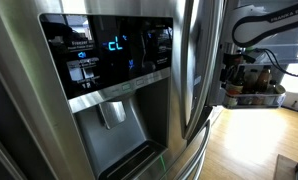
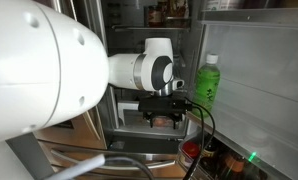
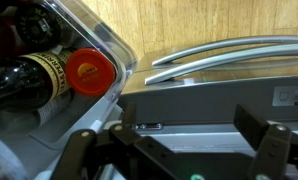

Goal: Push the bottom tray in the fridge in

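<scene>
Loaded tray (image 3: pixel 114 40) juts from the fridge (image 1: pixel 19 95)
Bottles (image 3: pixel 34 75) should make it heavy; stiff clear plastic, so press its front wall squarely; claw (image 3: pixel 174 150) spread, empty

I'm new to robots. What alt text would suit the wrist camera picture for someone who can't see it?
A clear plastic tray holding dark bottles, one with a red cap, fills the left of the wrist view. The robot's two dark fingers stand apart at the bottom edge, holding nothing, with curved steel handles and wood floor beyond.
</scene>
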